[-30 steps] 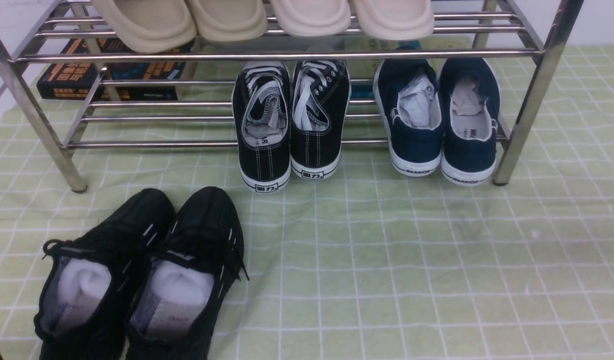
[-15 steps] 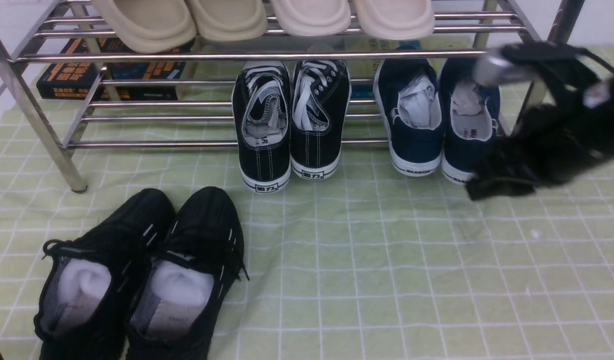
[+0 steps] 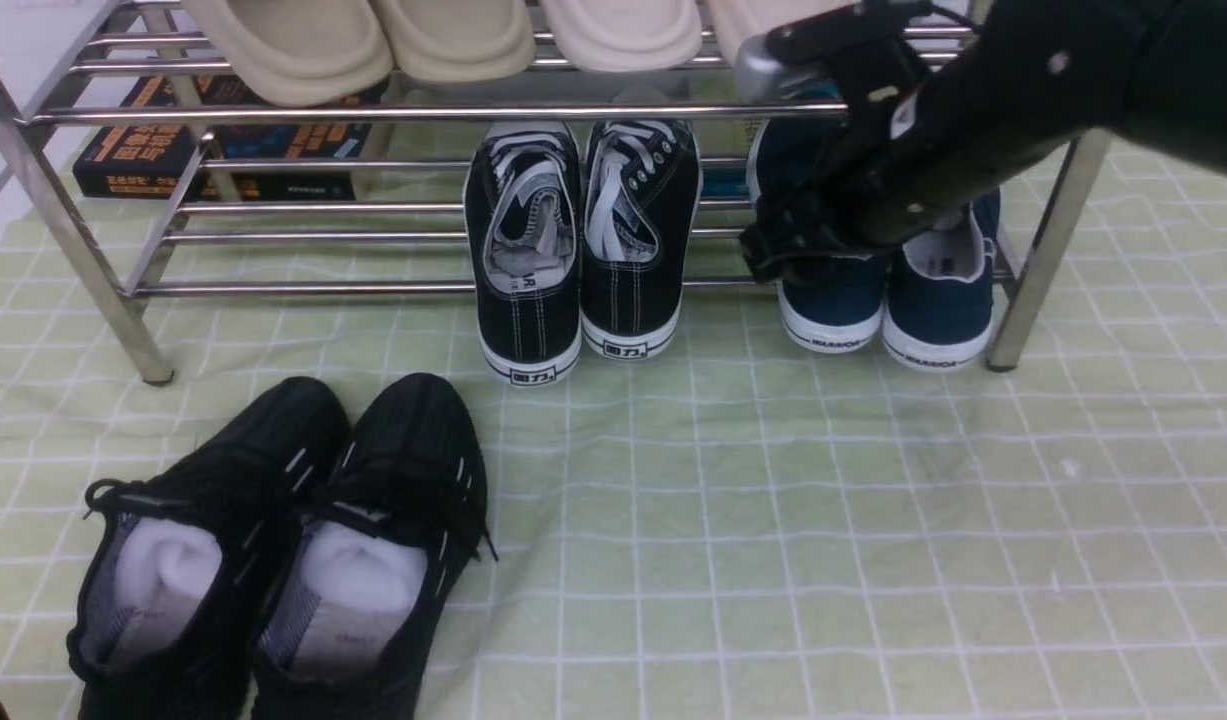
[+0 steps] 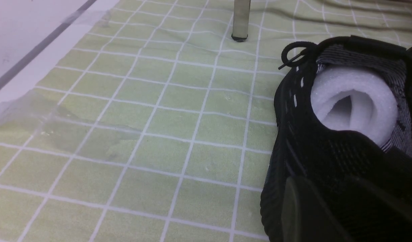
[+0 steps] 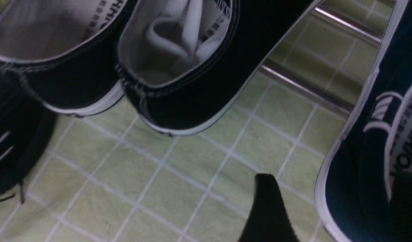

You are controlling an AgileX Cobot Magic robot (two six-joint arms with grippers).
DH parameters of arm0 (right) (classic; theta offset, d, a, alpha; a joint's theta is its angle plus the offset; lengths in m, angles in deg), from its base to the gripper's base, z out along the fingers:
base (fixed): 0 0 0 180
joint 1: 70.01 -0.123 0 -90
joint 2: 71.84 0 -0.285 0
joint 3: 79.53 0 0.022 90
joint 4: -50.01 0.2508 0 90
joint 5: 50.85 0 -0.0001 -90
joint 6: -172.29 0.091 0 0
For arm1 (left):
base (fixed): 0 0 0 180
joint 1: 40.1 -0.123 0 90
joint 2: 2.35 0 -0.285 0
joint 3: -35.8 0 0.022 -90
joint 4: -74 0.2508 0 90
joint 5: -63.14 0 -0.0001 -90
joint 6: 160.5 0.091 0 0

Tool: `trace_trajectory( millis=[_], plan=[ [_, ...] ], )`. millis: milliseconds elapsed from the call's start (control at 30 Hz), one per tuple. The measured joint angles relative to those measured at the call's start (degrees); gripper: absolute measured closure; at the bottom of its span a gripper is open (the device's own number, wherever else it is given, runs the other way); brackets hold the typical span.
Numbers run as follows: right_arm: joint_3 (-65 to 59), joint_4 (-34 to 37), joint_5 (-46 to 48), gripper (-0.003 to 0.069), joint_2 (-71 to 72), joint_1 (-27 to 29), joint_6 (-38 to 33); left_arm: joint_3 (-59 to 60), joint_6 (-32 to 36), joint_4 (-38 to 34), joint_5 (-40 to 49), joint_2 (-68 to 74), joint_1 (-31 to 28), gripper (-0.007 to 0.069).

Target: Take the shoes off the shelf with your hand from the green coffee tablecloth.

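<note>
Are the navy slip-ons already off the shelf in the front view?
No, both navy slip-ons rest on the lower bars of the shelf.

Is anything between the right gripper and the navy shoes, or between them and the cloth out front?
Nothing visible does. The right gripper sits at the navy shoes, and the green cloth in front of them is bare.

The right tool [image 3: 778, 250] hangs over the navy shoes [image 3: 938, 305] on the shelf [image 3: 373, 112].
</note>
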Motion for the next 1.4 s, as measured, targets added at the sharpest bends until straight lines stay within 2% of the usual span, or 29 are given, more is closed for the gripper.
trace_trajectory(
  millis=[267,567,667,700,833,867,900,1033,1067,1200,1400],
  plan=[
    [0.4,-4.4,-5.7,0.0184,-3.8,0.0,0.0,0.0,0.0,0.0,0.0,0.0,0.0,0.0425],
    [0.4,-8.8,-6.9,0.0202,-5.6,0.0,0.6,0.0,0.0,0.0,0.0,0.0,0.0,0.0415],
    [0.4,-9.4,-6.8,0.0286,-6.1,0.0,0.8,0.0,0.0,0.0,0.0,0.0,0.0,0.0412],
    [0.4,-9.5,-6.8,0.0286,-6.1,0.0,0.8,0.0,0.0,0.0,0.0,0.0,0.0,0.0412],
    [0.4,-10.1,-5.7,0.0555,-5.3,0.3,1.0,0.0,0.0,0.0,0.0,0.0,0.0,0.0408],
    [0.4,-10.1,-4.1,0.0601,-4.7,0.3,1.0,0.0,0.0,0.0,0.0,0.0,0.0,0.0408],
    [0.4,-9.8,-2.3,0.0616,-3.9,0.0,1.0,0.0,0.0,0.0,0.0,0.0,0.0,0.0409],
    [0.4,-8.6,4.5,0.0614,-0.4,-1.2,1.0,0.0,0.0,0.0,0.0,0.0,0.0,0.0409],
    [0.4,-8.1,10.0,0.0614,2.6,-2.0,1.3,0.0,0.0,0.0,0.0,0.0,0.0,0.0407],
    [0.4,-5.0,19.6,0.0614,9.2,-3.5,1.5,0.0,0.0,0.0,0.0,0.0,0.0,0.0404],
    [0.4,-0.5,30.4,0.0614,15.7,-5.1,1.5,0.0,0.0,0.0,0.0,0.0,0.0,0.0396]
  ],
)
